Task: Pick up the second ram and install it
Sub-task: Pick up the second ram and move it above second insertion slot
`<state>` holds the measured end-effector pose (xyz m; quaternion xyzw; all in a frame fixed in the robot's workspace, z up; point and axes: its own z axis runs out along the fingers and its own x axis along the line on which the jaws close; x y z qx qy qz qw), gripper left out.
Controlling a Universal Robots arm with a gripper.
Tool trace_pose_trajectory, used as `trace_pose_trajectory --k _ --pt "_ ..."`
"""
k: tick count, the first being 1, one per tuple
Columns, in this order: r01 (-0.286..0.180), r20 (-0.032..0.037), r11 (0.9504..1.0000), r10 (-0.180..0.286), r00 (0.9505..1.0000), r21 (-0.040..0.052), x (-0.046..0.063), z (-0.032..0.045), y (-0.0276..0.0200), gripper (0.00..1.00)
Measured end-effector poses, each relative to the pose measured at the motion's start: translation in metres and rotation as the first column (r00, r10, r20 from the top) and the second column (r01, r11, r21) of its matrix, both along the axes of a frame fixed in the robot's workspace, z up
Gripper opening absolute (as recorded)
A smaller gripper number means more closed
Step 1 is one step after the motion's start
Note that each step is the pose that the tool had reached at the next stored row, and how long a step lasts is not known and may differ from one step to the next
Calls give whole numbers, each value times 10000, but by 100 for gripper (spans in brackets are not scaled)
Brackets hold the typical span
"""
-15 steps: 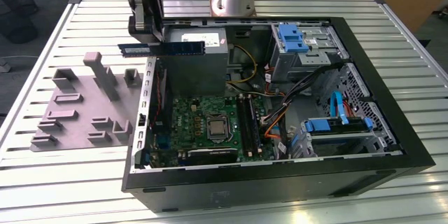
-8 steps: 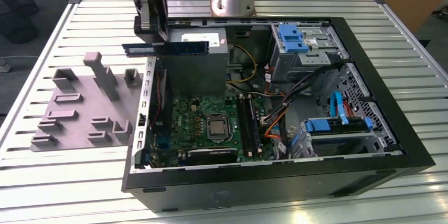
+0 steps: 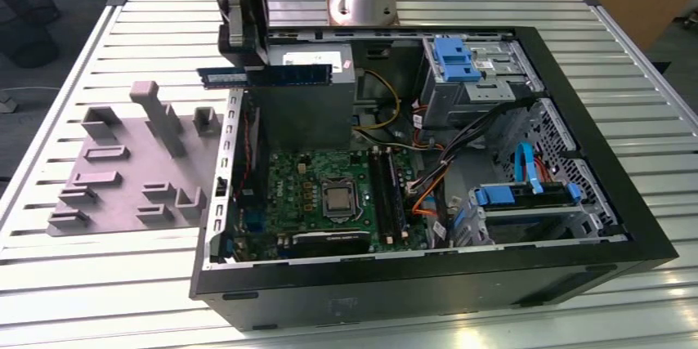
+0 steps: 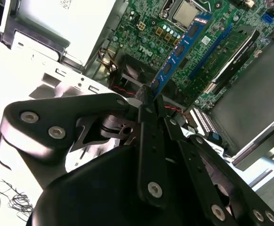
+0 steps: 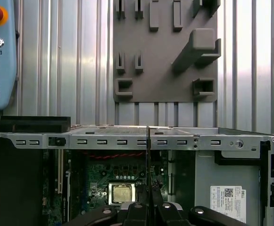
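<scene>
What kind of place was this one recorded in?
Most likely a robotics lab or assembly test bench. An open desktop computer case lies on a slatted metal table beside a grey plastic fixture. The arm's gripper holds the second ram over the case.

We see a worktop (image 3: 98, 284) of ribbed bright metal, shiny under the light; beside the hand (image 4: 153, 96), itself matt black with bright screw heads, a fixture (image 3: 131, 161) of dull grey plastic; the second ram (image 4: 181, 47) in the hand looks glossy blue with matt black chips; below it the case (image 3: 436, 292) is matt black outside, bare metal inside.
</scene>
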<state>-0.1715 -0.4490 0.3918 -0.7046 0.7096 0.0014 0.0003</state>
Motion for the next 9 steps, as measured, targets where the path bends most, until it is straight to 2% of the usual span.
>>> trace_pose_trajectory --k 9 --pt "0 0 10000 0 10000 0 73 0 0 14"
